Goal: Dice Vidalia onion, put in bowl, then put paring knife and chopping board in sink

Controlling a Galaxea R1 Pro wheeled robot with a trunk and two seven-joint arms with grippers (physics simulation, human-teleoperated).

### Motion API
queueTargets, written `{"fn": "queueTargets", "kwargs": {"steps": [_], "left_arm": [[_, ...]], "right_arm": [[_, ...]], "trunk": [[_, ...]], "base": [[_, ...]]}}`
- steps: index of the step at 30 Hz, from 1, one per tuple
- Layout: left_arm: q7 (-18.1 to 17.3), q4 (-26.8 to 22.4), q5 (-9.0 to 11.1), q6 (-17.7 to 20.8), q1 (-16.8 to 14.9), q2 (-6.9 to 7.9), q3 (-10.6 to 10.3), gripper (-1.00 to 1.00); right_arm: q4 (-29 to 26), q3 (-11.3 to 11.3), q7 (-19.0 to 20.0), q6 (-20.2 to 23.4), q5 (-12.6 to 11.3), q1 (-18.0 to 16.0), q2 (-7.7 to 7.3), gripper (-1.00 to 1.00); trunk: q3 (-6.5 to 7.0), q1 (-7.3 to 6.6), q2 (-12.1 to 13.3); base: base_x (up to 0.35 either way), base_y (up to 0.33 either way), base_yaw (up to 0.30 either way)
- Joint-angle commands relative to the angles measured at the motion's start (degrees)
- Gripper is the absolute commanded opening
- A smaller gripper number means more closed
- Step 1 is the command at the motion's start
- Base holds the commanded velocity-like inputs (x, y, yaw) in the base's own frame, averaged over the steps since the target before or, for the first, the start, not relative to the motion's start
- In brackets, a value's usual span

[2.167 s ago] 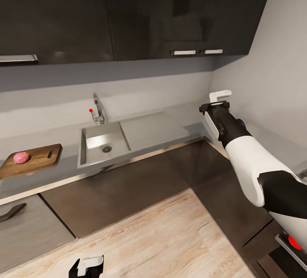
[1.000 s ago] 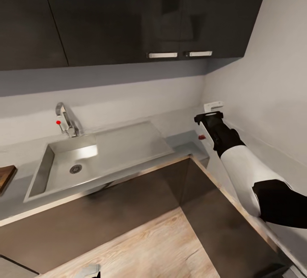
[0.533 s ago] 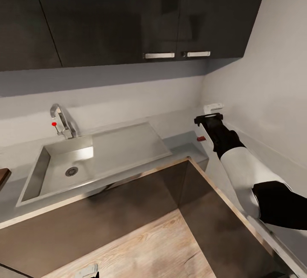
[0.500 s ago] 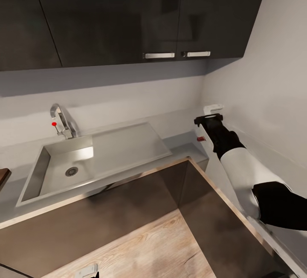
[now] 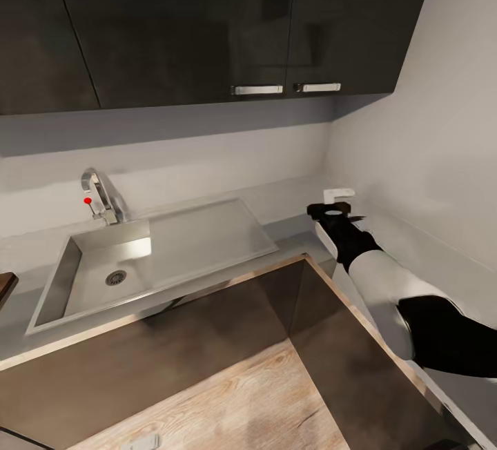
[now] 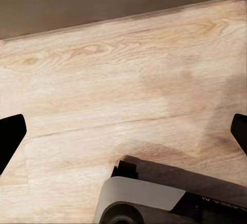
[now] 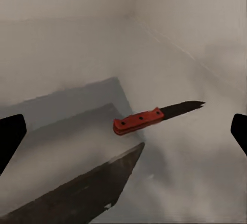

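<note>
The small paring knife with the red handle and short dark blade [image 7: 154,117] lies flat on the glossy grey countertop [image 7: 195,172] in the far right corner by the wall, and the right wrist view has it dead ahead, framed between the dark fingertips [image 7: 11,136] at the picture's edges. In the head view the right gripper [image 5: 331,210] hovers over that corner, beyond the right end of the grey steel sink [image 5: 138,257] with its round drain and chrome tap. Those fingers are spread wide, nothing between them, nothing touched yet. My read on the knife: light, stiff, thin, lying low on a slick surface, so likely to skate or spin if nudged off-centre. The handle is the place to take it, pinched across its width near the middle, well clear of the blade, which is too thin to hold firmly. The left gripper [image 6: 123,136] hangs low over the pale wood-plank floor [image 6: 123,69], its fingertips also set wide apart and carrying nothing. At the far left of the head view, a sliver of the brown chopping board [image 5: 5,286] peeks in.
</note>
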Motion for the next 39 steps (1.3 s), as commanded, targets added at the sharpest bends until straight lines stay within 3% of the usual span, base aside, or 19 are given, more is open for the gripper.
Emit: {"fn": "queueTargets", "kwargs": {"steps": [1,6,9,13,16,20,27,38,39], "left_arm": [[0.03,0.24,0.13,-0.33,-0.11,0.02,0.03,1.0],[0.07,0.31,0.13,-0.15,-0.1,0.13,0.03,1.0],[0.1,0.32,0.13,-0.06,-0.1,0.42,0.03,1.0],[0.15,0.32,0.13,0.04,-0.1,0.76,0.03,1.0],[0.17,0.33,0.15,0.06,-0.1,0.96,0.03,1.0],[0.17,0.33,0.15,0.07,-0.11,1.01,0.03,1.0],[0.17,0.35,0.16,0.15,-0.1,0.94,0.03,1.0],[0.24,0.38,0.22,0.54,-0.1,0.9,0.03,1.0],[0.22,0.4,0.22,2.49,-0.1,0.84,0.03,1.0]], "right_arm": [[0.01,0.41,-1.08,0.35,-0.77,-0.05,0.04,1.0],[0.57,0.3,-4.74,-1.52,-2.16,-0.05,0.38,1.0],[2.76,0.29,-8.16,-5.52,-2.39,-0.05,0.93,1.0],[3.58,0.29,-14.13,-8.11,-2.43,-0.05,2.93,1.0],[3.88,0.35,-20.48,-10.55,-2.35,-0.05,5.34,1.0],[4.24,0.38,-24.82,-13.05,-2.3,-0.05,6.21,1.0],[4.39,0.43,-26.08,-13.62,-2.29,-0.05,6.39,1.0],[5.6,0.46,-26.17,-13.66,-2.46,-0.05,6.44,1.0],[5.75,0.45,-26.12,-13.63,-2.46,-0.05,6.42,1.0]], "trunk": [[-0.12,0.04,-0.12],[-0.12,0.04,-0.12],[-0.12,0.04,-0.12],[-0.12,0.04,-0.12],[-0.12,0.04,-0.12],[-0.12,0.04,-0.12],[-0.12,0.04,-0.12],[-0.12,0.04,-0.12],[-0.12,0.04,-0.12]], "base": [[0.0,0.0,0.0],[0.0,0.0,0.0],[0.0,0.0,0.0],[0.0,0.0,0.0],[0.0,0.0,0.0],[0.0,0.0,0.0],[0.072,-0.003,0.0],[0.289,-0.06,0.0],[0.277,-0.009,0.0]]}}
